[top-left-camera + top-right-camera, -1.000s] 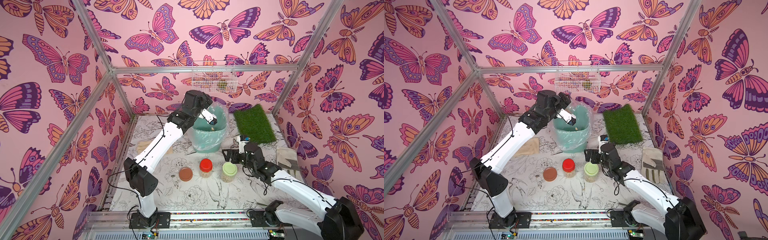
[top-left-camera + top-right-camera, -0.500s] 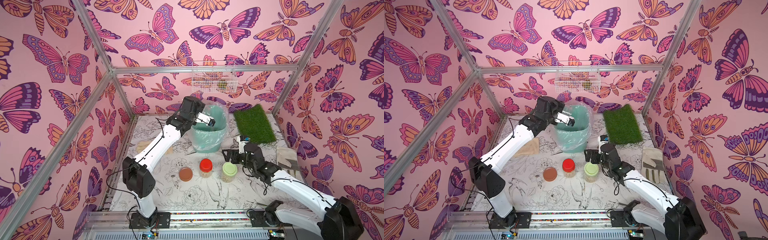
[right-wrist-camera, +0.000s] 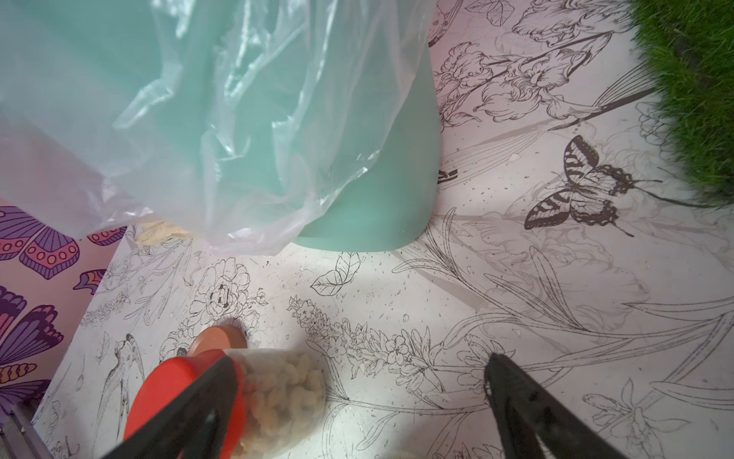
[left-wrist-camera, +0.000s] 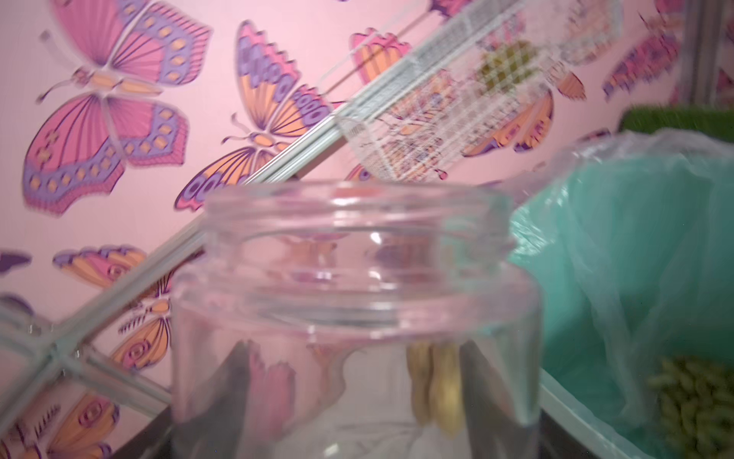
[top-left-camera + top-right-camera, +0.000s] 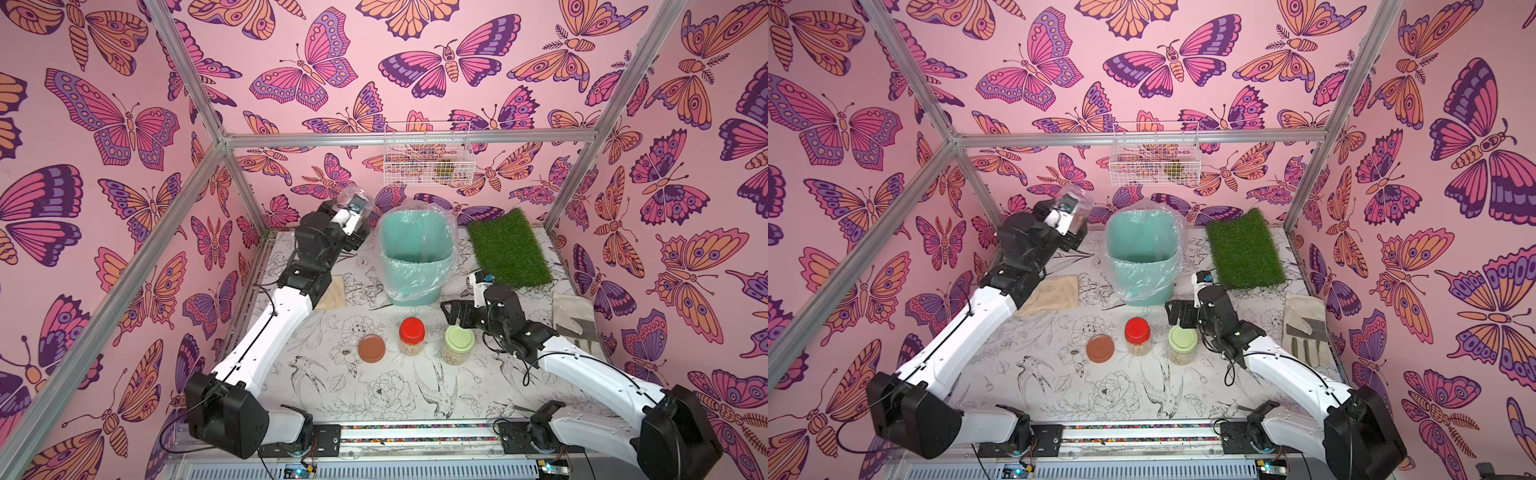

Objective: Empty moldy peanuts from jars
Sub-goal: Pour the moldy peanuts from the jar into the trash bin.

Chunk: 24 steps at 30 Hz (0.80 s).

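Left of the mint-green plastic-lined bin (image 5: 409, 286), a lidless clear cylindrical jar (image 5: 354, 198) is clasped by the left gripper (image 5: 352, 219), a few pale peanuts (image 4: 437, 389) inside; the right gripper (image 5: 455, 312) is spread near the green-lidded jar (image 5: 459, 340).

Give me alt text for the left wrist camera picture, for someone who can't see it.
A clear jar, lid off and nearly empty, fills the blurred close-up, with a couple of pale peanuts against its wall. Beside it stands a plastic-lined mint-green bin with nuts heaped inside; butterfly wallpaper and a wire basket lie behind.
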Available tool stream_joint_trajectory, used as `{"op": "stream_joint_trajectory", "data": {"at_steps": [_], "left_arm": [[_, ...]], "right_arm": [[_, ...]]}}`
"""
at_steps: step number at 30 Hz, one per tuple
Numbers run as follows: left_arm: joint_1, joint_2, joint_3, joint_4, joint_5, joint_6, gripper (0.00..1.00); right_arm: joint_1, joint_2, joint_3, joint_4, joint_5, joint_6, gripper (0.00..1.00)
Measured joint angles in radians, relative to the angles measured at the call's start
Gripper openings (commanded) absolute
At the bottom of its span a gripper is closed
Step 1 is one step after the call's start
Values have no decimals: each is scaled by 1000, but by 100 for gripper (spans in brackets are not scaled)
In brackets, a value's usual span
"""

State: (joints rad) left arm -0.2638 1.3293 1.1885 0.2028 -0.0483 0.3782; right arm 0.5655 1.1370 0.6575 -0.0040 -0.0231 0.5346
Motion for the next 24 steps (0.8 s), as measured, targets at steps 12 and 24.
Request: {"op": "stream_joint_trajectory", "data": {"at_steps": [12, 24], "left_arm": [[74, -72, -153, 105, 43, -294, 0], [7, -24, 135, -134, 177, 27, 0]], "right_arm": [[0, -2, 3, 21, -38, 0, 99], [0, -156, -90, 195, -58, -43, 99]]}}
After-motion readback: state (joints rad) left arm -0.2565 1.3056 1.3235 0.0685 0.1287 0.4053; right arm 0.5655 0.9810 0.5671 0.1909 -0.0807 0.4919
